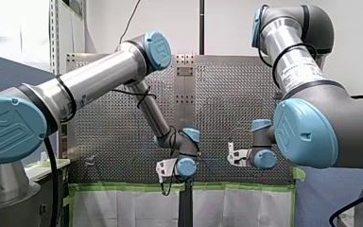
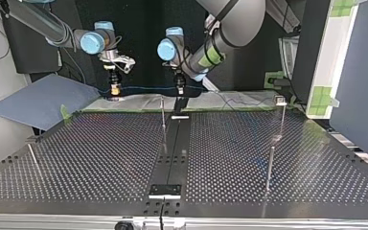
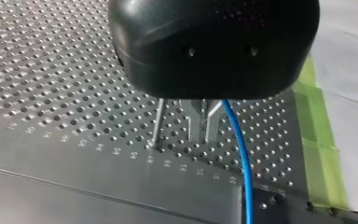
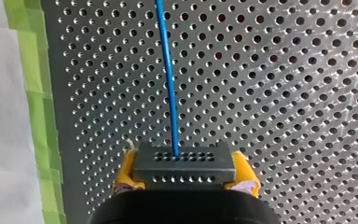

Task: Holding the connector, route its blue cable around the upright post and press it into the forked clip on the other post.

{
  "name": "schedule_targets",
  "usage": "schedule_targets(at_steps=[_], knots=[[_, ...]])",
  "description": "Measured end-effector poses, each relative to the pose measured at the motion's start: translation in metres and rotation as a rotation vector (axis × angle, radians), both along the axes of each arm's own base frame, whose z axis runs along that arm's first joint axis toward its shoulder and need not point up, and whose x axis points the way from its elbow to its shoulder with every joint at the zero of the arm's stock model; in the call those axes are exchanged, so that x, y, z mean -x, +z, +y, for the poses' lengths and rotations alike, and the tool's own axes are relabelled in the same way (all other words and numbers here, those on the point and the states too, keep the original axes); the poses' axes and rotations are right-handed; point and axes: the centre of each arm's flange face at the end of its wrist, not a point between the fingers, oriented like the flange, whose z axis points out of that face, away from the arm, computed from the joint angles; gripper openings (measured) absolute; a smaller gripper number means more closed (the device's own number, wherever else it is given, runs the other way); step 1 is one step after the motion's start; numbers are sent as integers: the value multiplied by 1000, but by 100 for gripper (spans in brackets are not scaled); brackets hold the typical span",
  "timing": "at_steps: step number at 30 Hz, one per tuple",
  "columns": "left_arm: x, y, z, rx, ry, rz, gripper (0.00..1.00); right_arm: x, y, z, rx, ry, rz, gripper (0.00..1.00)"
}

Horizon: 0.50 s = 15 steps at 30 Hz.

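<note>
In the right wrist view my right gripper (image 4: 185, 173) is shut, its yellow pads (image 4: 245, 173) on a dark grey connector (image 4: 185, 161). The blue cable (image 4: 168, 79) leaves the connector over the perforated table. At the far edge of the top view this gripper (image 2: 115, 88) hangs left of my left gripper (image 2: 179, 90), and the cable (image 2: 146, 88) stretches level between them. In the left wrist view my left gripper (image 3: 200, 134) has its metal fingers shut, with the cable (image 3: 242, 163) passing close beside them. I cannot tell whether they pinch it. A thin upright post (image 3: 158, 122) stands just beside these fingers.
The top view shows thin posts on the perforated table (image 2: 100, 158): one near my left gripper (image 2: 163, 117), one with a small clip on top (image 2: 281, 101), one in front of it (image 2: 270, 167) and a leaning one at the left (image 2: 32, 157). Green tape (image 3: 318, 154) edges the table.
</note>
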Motion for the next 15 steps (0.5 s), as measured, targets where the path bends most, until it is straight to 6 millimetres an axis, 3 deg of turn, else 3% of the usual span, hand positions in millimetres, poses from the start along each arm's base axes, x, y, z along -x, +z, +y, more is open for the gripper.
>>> schedule_targets(at_steps=[15], knots=[[-10,4,-3,51,-44,-12,0,-1,1,-2,-3,1,6,0]])
